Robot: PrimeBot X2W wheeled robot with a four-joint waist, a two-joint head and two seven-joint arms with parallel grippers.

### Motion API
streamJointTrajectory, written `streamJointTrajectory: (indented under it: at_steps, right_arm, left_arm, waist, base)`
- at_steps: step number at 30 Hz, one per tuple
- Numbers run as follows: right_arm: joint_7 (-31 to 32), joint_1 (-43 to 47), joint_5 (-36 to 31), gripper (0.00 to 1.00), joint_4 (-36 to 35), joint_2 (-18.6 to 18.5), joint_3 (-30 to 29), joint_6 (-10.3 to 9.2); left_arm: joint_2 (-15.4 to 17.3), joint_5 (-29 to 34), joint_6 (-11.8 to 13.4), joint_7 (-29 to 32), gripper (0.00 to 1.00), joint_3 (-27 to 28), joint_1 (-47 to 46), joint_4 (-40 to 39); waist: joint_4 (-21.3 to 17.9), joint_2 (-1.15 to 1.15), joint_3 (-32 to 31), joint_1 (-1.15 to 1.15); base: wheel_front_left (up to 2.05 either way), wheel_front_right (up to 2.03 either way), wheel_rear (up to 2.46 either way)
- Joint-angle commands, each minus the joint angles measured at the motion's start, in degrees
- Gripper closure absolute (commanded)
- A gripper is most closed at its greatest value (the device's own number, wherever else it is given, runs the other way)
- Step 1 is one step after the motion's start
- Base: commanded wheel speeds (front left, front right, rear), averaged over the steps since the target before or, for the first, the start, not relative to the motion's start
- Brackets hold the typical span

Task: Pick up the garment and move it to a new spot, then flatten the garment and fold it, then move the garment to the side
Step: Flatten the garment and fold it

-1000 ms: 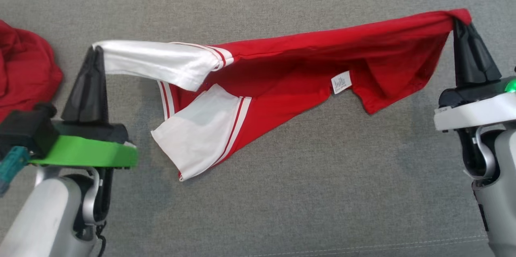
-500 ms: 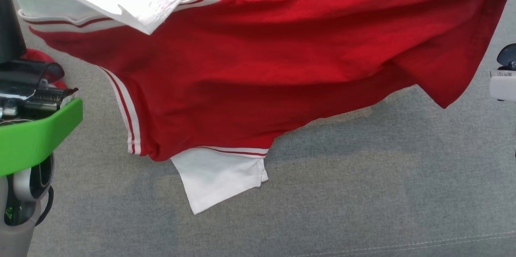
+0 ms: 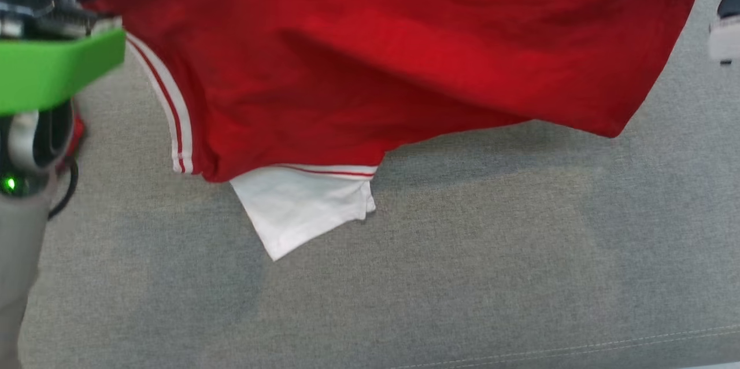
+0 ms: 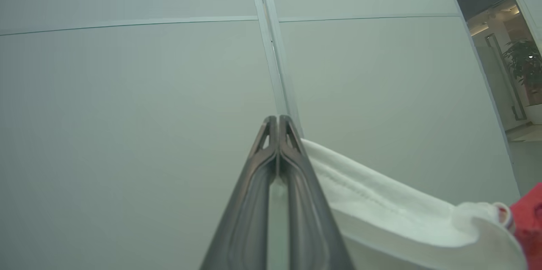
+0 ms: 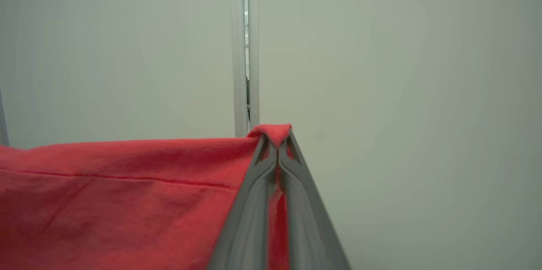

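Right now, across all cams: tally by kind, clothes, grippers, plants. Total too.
Clothes: 2, the red shirt held up, plus a sliver of red cloth by the left arm
Grippers: 2, left gripper and right gripper, both shut on the red shirt
Plants: 1, a plant
Total: 5

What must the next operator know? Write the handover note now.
Left tool: shut on the garment at a white sleeve.
Right tool: shut on the garment's red corner.
Garment hangs spread between both tools over the grey fabric surface.
Done: pickup.
Left to do: set down at new spot, flatten, fold, move aside.
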Motion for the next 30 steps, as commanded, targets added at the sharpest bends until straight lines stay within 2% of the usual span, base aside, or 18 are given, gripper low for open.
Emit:
streamJointTrajectory:
  at_steps: [1,6,8,13,16,17,23,30]
  right_arm:
    - [-0.73,-2.97,0.24,1.00,1.82,-0.48,0.68,-0.06]
    - [-4.75,-16.49,0.92,1.00,13.49,-1.37,4.63,-0.03]
    - [-7.17,-21.87,1.55,1.00,18.52,-0.19,6.76,-0.03]
    - [-13.80,-33.39,1.00,1.00,32.26,2.78,8.83,-0.07]
    - [-15.57,-37.42,0.39,1.00,39.73,4.33,8.90,-0.04]
    - [-15.57,-37.42,0.39,1.00,39.73,4.33,8.90,-0.04]
    - [-16.32,-38.14,0.70,1.00,54.33,6.11,10.55,-0.04]
    - [-16.38,-31.13,2.95,1.00,64.54,6.30,14.22,-0.04]
  left_arm:
    - [-0.65,-0.66,-1.03,-0.71,1.00,-0.16,-3.14,3.12]
    - [-4.09,-0.14,-5.75,-5.08,1.00,-1.46,-16.75,17.98]
    - [-4.66,0.74,-7.00,-6.29,1.00,-1.61,-21.36,24.28]
    - [-6.39,2.13,-9.12,-7.82,1.00,-1.00,-30.73,37.42]
    - [-7.69,1.55,-9.94,-8.10,1.00,-0.45,-33.17,44.31]
    - [-7.69,1.55,-9.94,-8.10,1.00,-0.45,-33.17,44.31]
    - [-12.15,-2.70,-11.86,-4.11,1.00,-1.71,-30.44,60.75]
    - [-17.76,-9.40,-13.28,-3.86,1.00,-1.17,-20.52,74.83]
  waist:
    - [0.27,0.00,0.87,0.00]
    - [0.92,0.00,1.93,0.00]
    - [0.57,0.00,1.86,0.00]
    - [-0.11,0.00,2.21,0.00]
    - [-0.10,0.00,2.84,0.00]
    - [-0.10,0.00,2.84,0.00]
    - [0.95,0.00,4.82,0.00]
    - [1.58,0.00,6.82,0.00]
  base:
    - [0.00,0.00,0.00]
    - [0.00,0.00,0.00]
    - [0.00,0.00,0.00]
    - [0.00,0.00,0.00]
    - [0.00,0.00,0.00]
    - [0.00,0.00,0.00]
    - [0.00,0.00,0.00]
    - [0.00,0.00,0.00]
